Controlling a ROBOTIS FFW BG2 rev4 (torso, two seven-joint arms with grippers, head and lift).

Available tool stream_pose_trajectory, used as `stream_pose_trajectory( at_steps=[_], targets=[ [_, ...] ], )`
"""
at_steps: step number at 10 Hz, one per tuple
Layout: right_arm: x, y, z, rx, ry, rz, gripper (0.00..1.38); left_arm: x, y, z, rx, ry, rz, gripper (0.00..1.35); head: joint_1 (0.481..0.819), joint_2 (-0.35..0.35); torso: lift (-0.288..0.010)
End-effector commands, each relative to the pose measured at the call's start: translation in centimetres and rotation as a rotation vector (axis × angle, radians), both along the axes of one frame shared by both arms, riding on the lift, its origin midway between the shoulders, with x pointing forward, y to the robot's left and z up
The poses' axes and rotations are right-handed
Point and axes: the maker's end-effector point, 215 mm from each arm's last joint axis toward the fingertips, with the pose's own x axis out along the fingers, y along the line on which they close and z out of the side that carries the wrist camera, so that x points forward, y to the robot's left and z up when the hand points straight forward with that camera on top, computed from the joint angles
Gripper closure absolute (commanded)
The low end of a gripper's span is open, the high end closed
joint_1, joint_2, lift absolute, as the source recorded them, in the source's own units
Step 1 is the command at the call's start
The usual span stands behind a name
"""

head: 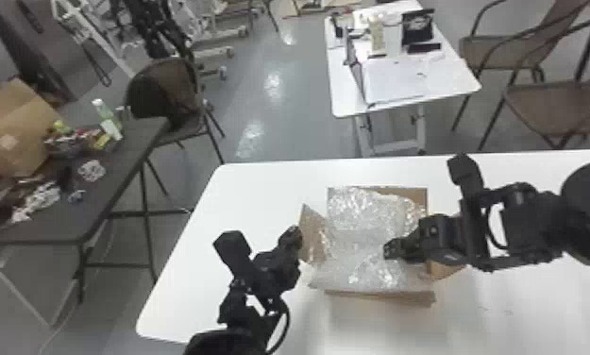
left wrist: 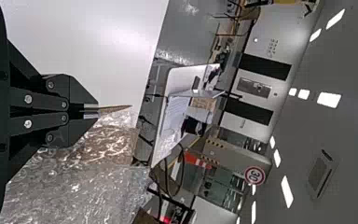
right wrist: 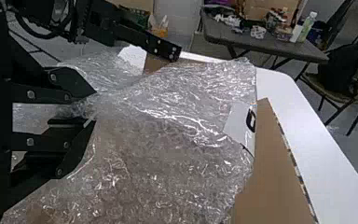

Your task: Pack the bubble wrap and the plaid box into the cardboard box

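We see the bubble wrap (head: 355, 255) spread over the cardboard box (head: 402, 299), covering its opening. Our left gripper (head: 298, 235) pinches the left flap (head: 310, 224); our right gripper (head: 387, 249) has its fingers apart, wrap between them. We work on a white table (head: 256, 189), a cluttered dark table (head: 119, 160) and chairs (head: 168, 87) beyond. A white patch (right wrist: 235, 122) bears a dark mark.

The left pincer (head: 296, 235) is closed, the right pincer (head: 390, 249) parted.
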Motion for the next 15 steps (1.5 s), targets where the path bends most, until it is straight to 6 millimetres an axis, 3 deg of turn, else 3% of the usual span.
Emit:
stream_pose_trajectory(
  at_steps=[1,3,5,6,8,9,12,15],
  targets=[
    [0.6,-1.8,-1.1,-0.087,-0.011,0.014,1.05,0.0,0.0,0.0,-0.001,0.000,0.002,1.20,0.695,0.350,0.000],
    [0.0,-2.5,-2.6,-0.104,0.037,0.011,0.97,0.1,-0.1,0.0,0.000,0.002,-0.001,1.20,0.695,0.342,0.000],
    [0.8,-3.1,-2.2,-0.121,0.007,0.003,0.18,0.1,-0.1,0.1,-0.001,-0.002,0.000,1.20,0.695,0.335,0.000],
    [2.7,-4.0,-0.7,-0.144,-0.068,-0.015,0.05,0.0,0.1,0.1,-0.002,-0.003,0.005,1.20,0.695,0.332,0.000],
    [7.2,-6.7,4.5,-0.177,-0.260,-0.080,0.13,-0.2,0.2,0.0,-0.004,-0.003,0.008,1.20,0.695,0.310,0.000],
    [9.0,-8.9,7.0,-0.200,-0.344,-0.133,0.13,-0.3,0.3,0.0,-0.005,-0.005,0.011,1.20,0.695,0.290,0.000],
    [12.0,-17.1,10.3,-0.288,-0.608,-0.356,0.14,-0.4,0.6,0.3,-0.011,-0.016,0.020,1.20,0.695,0.218,0.000],
    [8.5,-23.0,7.2,-0.436,-0.709,-0.529,0.14,-1.0,1.4,0.2,-0.021,-0.024,0.041,1.20,0.695,0.153,0.000]
  ],
)
